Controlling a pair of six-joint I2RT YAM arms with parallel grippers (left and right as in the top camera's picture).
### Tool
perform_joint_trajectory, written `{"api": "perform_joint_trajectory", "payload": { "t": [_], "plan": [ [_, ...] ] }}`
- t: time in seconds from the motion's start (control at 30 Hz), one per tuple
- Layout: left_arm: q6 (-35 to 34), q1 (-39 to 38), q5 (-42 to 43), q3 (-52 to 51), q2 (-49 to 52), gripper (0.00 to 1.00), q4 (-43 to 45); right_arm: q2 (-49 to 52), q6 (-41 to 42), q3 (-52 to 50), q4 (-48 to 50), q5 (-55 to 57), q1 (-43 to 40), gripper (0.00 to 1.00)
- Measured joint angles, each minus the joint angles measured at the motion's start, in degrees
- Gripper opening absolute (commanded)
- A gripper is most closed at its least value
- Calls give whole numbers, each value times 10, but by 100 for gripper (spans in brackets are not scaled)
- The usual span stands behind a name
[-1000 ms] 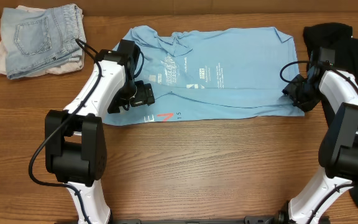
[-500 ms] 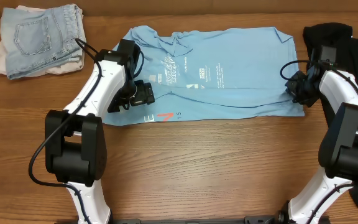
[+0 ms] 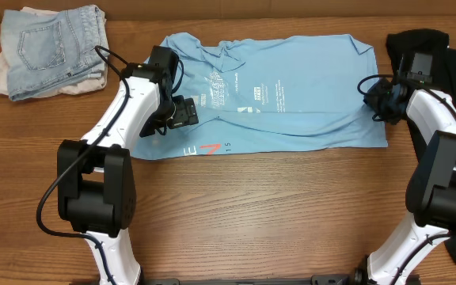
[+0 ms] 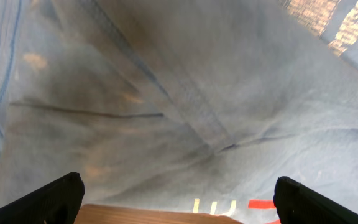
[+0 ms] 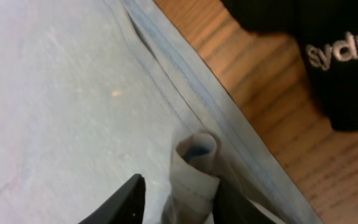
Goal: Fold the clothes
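Blue cloth shows in both wrist views. Our left claw stands wide open just above the blue shirt and holds nothing; its fingers frame a seam, with a bit of the red mark at 5 o'clock. Seen from overhead, this claw sits over the shirt's 8 o'clock part, close to the lower hem.

Our right claw is narrow. Its fingers stand part open around a small raised fold at the blue shirt's edge, on the shirt's 3 o'clock side.

We see the blue shirt spread across the table at 12 o'clock, wrinkled near the collar, its lower hem running roughly straight. Bare wood lies open from 4 to 8 o'clock between the two arm bases.

At 3 o'clock the black shirt lies bunched just beside the right claw, with a strip of bare wood between it and the blue hem. At 10 o'clock a pile of jeans sits apart from the blue shirt's left sleeve.
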Motion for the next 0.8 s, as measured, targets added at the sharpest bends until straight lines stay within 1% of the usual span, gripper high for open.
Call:
{"api": "perform_joint_trajectory", "payload": {
  "t": [0.17, 0.2, 0.23, 0.27, 0.3, 0.37, 0.47, 0.6, 0.7, 0.8],
  "plan": [
    [0, 0, 0, 0, 0, 100, 21, 0, 0, 1, 3, -3, 0, 40],
    [0, 0, 0, 0, 0, 100, 23, 0, 0, 4, -7, -6, 0, 47],
    [0, 0, 0, 0, 0, 100, 22, 0, -3, 11, -27, -13, 0, 64],
    [0, 0, 0, 0, 0, 100, 22, 1, -5, 23, -53, -22, -1, 79],
    [1, 0, 0, 0, 0, 100, 21, 2, -13, 33, -71, -27, -1, 82],
    [5, 0, 0, 0, 0, 100, 20, 5, -25, 75, -123, -37, -2, 82],
    [10, 0, 0, 0, 0, 100, 20, 6, -44, 162, -194, -46, -3, 88],
    [13, 0, 0, 0, 0, 100, 19, 5, -63, 265, -285, -55, -8, 87],
    [17, 0, 0, 0, 0, 100, 19, 3, -69, 282, -355, -77, -7, 84],
    [19, 0, 3, 0, 0, 100, 18, 3, -73, 264, -401, -92, 4, 83]
  ]
}}
